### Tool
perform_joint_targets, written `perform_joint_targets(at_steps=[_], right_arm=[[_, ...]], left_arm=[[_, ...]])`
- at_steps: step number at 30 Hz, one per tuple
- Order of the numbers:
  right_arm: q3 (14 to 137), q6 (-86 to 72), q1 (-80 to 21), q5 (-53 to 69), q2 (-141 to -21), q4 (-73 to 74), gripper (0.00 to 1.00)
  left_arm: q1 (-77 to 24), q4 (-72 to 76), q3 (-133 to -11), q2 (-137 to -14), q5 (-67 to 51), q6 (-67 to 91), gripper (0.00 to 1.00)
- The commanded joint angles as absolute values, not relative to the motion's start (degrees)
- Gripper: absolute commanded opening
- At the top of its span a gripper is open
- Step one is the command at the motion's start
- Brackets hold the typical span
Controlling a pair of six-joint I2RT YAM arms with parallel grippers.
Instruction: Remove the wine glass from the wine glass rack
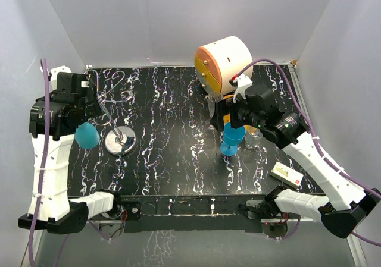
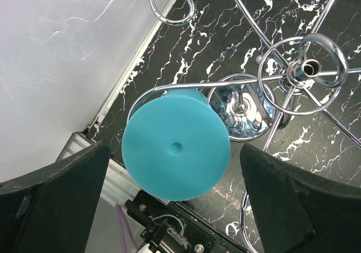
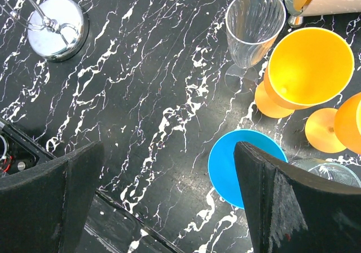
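The chrome wire wine glass rack stands at the left, its round disc base (image 1: 120,141) on the black marbled table. A teal wine glass (image 1: 87,135) hangs upside down from one curled wire arm. In the left wrist view its round foot (image 2: 176,146) fills the middle, with the rack's post ring (image 2: 309,68) and base (image 2: 242,106) to the right. My left gripper (image 2: 175,168) is wide open, one finger on each side of the foot, not touching it; it also shows in the top view (image 1: 94,109). My right gripper (image 3: 169,151) is open and empty above the table, beside a standing blue glass (image 3: 242,163).
A round white-and-orange drawer cabinet (image 1: 223,62) stands at the back. Orange glasses (image 3: 310,67) and a clear flute (image 3: 255,22) stand beside the blue glass (image 1: 232,139). A small box (image 1: 286,173) lies at the front right. White walls enclose the table.
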State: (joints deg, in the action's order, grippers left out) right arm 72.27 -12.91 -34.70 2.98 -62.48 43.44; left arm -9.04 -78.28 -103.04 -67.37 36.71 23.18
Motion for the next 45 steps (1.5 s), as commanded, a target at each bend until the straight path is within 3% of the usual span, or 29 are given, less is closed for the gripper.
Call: perform_joint_targets(at_steps=[1, 19, 35, 45], right_arm=[[72.3, -12.1, -34.4, 2.8, -60.6, 39.8, 0.98], [72.0, -12.1, -34.4, 3.1, -60.5, 39.7, 0.98], [72.4, -12.2, -34.4, 3.4, -60.7, 39.9, 0.98], [72.9, -12.3, -34.4, 3.7, -60.8, 40.1, 0.98]], left_arm=[[-9.2, -79.7, -102.6, -67.1, 38.8, 24.3, 0.99], [-9.2, -78.2, -99.1, -66.8, 39.2, 24.9, 0.98], [-9.2, -77.3, -99.5, -65.1, 40.8, 24.9, 0.69], [-9.2, -78.6, -103.8, -65.5, 40.6, 24.8, 0.63]])
